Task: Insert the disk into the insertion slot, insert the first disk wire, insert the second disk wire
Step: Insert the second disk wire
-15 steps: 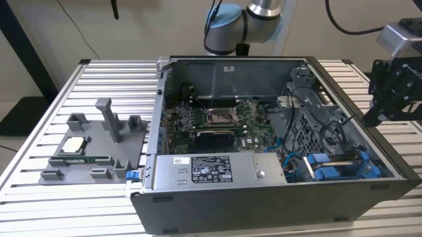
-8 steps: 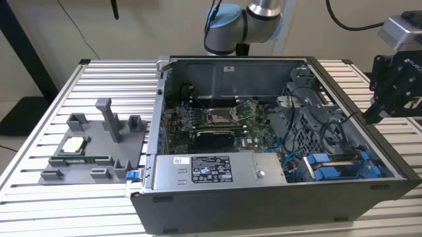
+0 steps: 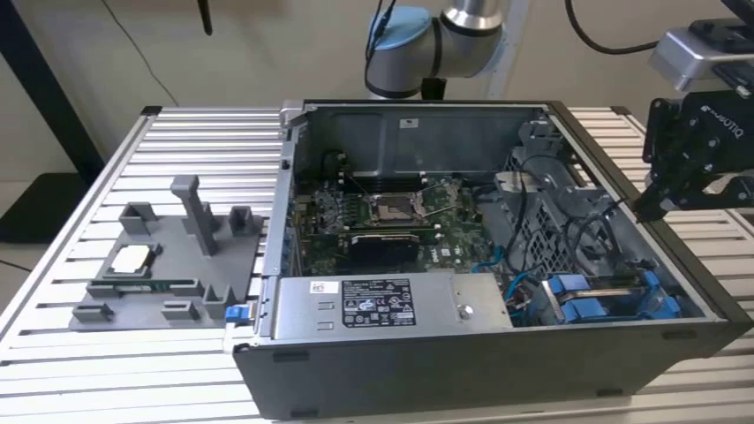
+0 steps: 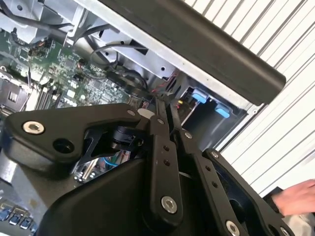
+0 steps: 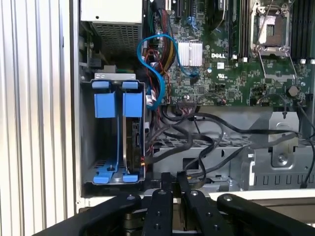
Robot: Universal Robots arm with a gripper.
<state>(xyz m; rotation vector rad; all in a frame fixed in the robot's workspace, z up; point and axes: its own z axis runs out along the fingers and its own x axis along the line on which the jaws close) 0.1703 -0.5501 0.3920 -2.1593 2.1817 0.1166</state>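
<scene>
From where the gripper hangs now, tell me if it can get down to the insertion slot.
Probably yes. The gripper hangs nearly shut above the case wall, beside the insertion slot. The case is open on top and nothing covers the slot's blue rails; only black cables lie close alongside.

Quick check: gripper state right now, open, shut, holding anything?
Gripper: nearly shut, most likely with something thin between the fingers, at the case edge near the insertion slot.

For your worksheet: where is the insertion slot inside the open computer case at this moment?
The insertion slot sits in the case's near corner at the exterior view's right, beside the grey power supply box. In the first wrist view its blue rails adjoin the tangled cables.
</scene>
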